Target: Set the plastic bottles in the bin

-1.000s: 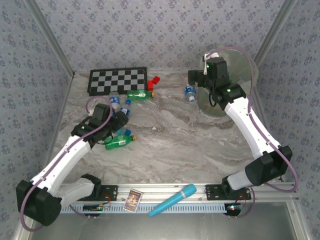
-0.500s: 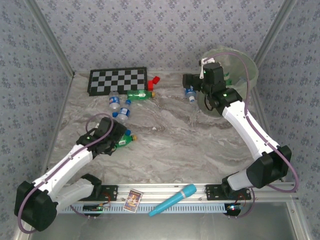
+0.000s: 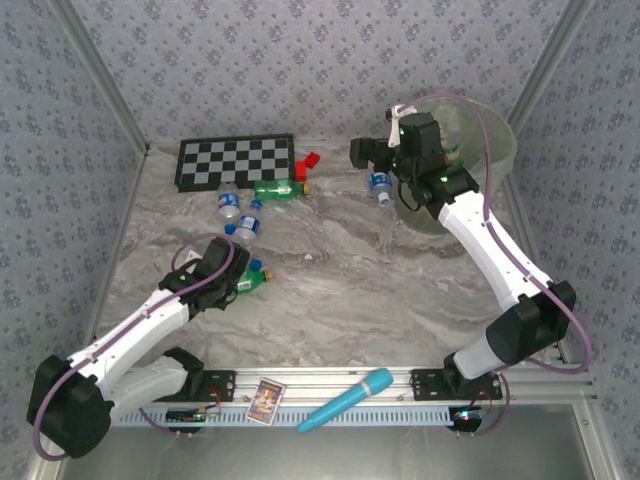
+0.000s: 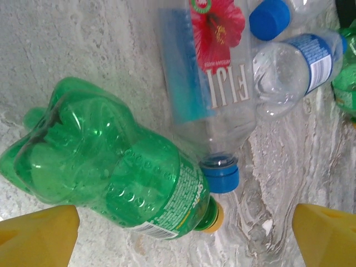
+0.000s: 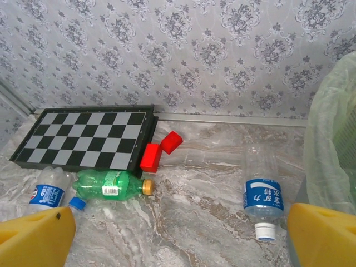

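Two pincers, both spread wide and holding nothing. The left pincer (image 4: 183, 239) hangs right over the green bottle (image 4: 111, 172) lying mid-left on the counter (image 4: 83, 50), so I'd guess it's lining up a grab. The right pincer (image 5: 178, 239) hovers by the bin (image 5: 334, 139) at upper right, facing a clear blue-label bottle (image 5: 262, 197) lying just beside it, probably next.

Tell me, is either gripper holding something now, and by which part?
Nothing is held. The left gripper is open above a lying green bottle, not closed on it; the right gripper is open by the bin, near a clear bottle.
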### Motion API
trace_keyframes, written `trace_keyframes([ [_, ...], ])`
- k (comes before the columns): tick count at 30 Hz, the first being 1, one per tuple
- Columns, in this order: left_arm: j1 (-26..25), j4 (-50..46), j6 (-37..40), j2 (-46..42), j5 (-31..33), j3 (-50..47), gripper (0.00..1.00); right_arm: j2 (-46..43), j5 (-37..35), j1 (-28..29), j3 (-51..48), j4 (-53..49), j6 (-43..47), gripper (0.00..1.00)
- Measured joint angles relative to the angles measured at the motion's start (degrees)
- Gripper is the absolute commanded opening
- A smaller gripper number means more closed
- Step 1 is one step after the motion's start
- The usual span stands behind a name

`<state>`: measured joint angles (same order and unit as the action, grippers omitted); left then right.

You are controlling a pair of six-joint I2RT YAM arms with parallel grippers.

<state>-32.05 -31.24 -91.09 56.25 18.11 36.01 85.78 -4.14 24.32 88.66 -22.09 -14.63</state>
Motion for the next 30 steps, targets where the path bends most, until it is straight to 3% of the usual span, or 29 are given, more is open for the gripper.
trace_keyframes([
  [8, 0.0, 0.2, -1.8, 0.3, 2.1, -0.2, 0.97, -4.6, 1.6, -1.2, -2.2, -3.2, -0.9, 0.99],
  [19, 0.0, 1.1, -2.3, 6.6, 2.3, 0.2, 0.92, -15.4, 8.1, -3.4, -12.9, -3.5, -1.9, 0.99],
  [30, 0.0, 4.7, -3.5, 11.4, 2.3, 1.3, 0.87, -16.2, 9.6, -3.3, -15.3, -3.4, -3.2, 0.99],
])
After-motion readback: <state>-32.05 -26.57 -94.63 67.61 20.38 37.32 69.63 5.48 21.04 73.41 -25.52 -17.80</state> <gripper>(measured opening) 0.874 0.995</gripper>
